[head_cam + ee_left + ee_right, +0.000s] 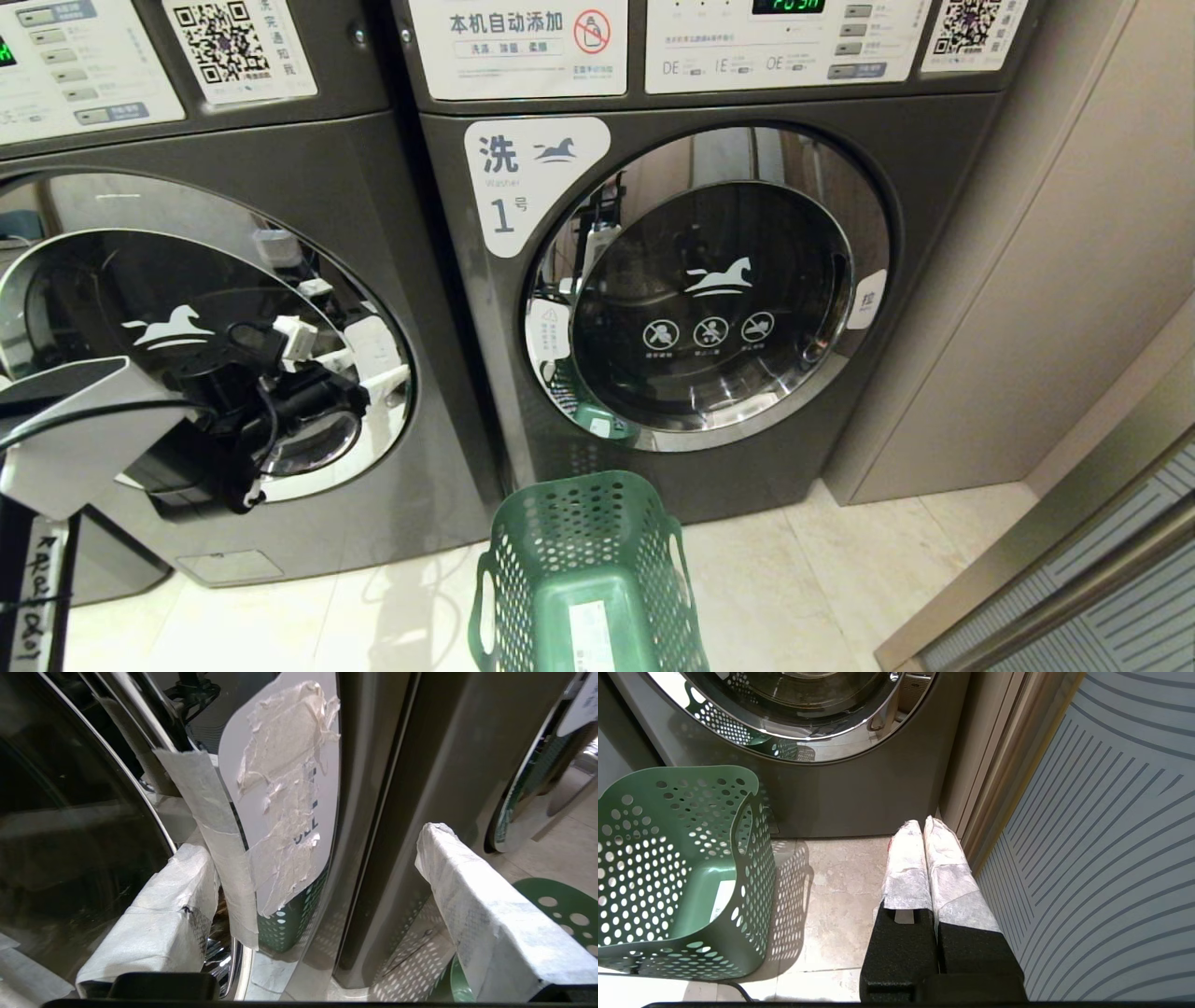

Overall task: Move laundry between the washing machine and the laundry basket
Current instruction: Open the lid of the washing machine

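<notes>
The washing machine (401, 233) stands at the left, and its round chrome-rimmed door (112, 280) looks shut. My left gripper (322, 378) is open at the door's right edge. In the left wrist view the left gripper (315, 847) straddles a white taped pull tab (280, 788), one finger (163, 905) over the glass, the other (472, 891) off to the side; nothing is held. The green laundry basket (588, 569) stands on the floor in front of the right machine, with only a white sticker showing inside (691, 882). The laundry is out of view. My right gripper (923, 823) hangs shut and empty low above the floor.
A second grey machine labelled 1 (709, 299) stands to the right with its door shut. A beige wall panel (1027, 280) and a striped panel (1111, 858) close off the right side. Pale floor tiles (840, 896) lie between the basket and the right gripper.
</notes>
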Controlling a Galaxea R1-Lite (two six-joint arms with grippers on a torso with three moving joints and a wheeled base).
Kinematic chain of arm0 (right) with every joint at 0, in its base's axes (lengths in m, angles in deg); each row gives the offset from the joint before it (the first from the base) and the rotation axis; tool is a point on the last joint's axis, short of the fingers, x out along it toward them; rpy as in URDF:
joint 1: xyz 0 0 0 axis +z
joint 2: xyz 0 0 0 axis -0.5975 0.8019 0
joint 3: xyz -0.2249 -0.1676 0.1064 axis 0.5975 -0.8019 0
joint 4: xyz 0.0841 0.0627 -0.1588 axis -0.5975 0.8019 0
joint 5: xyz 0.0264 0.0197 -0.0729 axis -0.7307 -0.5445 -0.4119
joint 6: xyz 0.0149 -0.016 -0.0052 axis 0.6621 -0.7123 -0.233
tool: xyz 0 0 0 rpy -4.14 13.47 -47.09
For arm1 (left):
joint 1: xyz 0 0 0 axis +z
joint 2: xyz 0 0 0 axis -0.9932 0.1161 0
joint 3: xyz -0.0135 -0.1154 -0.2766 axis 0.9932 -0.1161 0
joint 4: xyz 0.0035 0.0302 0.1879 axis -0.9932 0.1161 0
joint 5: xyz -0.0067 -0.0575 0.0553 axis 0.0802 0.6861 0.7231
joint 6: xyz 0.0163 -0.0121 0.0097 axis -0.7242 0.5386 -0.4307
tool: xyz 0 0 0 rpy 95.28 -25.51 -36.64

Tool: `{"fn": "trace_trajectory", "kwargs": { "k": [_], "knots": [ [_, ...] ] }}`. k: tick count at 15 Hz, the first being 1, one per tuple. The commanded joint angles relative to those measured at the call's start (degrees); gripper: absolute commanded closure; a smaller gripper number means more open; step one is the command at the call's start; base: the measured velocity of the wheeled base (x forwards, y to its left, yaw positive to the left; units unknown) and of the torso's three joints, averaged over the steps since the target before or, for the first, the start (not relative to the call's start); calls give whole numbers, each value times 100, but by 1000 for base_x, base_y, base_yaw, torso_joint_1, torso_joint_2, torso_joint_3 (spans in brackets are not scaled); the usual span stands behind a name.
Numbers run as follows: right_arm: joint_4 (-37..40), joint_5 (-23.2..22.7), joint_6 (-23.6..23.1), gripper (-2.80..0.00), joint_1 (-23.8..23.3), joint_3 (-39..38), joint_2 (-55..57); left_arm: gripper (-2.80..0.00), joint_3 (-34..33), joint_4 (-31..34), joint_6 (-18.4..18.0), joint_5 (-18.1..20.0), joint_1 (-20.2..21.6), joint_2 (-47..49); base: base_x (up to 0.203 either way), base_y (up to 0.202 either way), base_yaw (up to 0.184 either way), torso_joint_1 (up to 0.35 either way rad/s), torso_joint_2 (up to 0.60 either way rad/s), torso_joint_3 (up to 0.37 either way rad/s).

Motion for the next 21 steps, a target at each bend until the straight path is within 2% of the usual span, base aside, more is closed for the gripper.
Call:
{"fn": "trace_trajectory", "kwargs": {
  "k": [1,4,10,13,20,21],
  "knots": [
    [2,0,-5,0,1,0,0,-280,48,-31,1,309,0,85,0,0,0,0,0,0],
    [2,-8,-5,0,1,0,0,-280,285,-47,10,444,-2,200,0,0,0,0,0,0],
    [2,0,-5,0,1,0,7,-280,271,-21,33,1192,-1,234,0,0,0,0,0,0],
    [2,0,-5,0,1,0,0,-280,280,-20,151,1414,-2,235,0,0,0,0,0,0],
    [2,0,-5,0,1,0,0,-280,245,-56,98,2363,-11,226,0,0,0,0,0,0],
    [2,0,-5,0,1,0,0,-280,245,-72,98,2386,-8,217,0,0,0,0,0,0]
  ]
}}
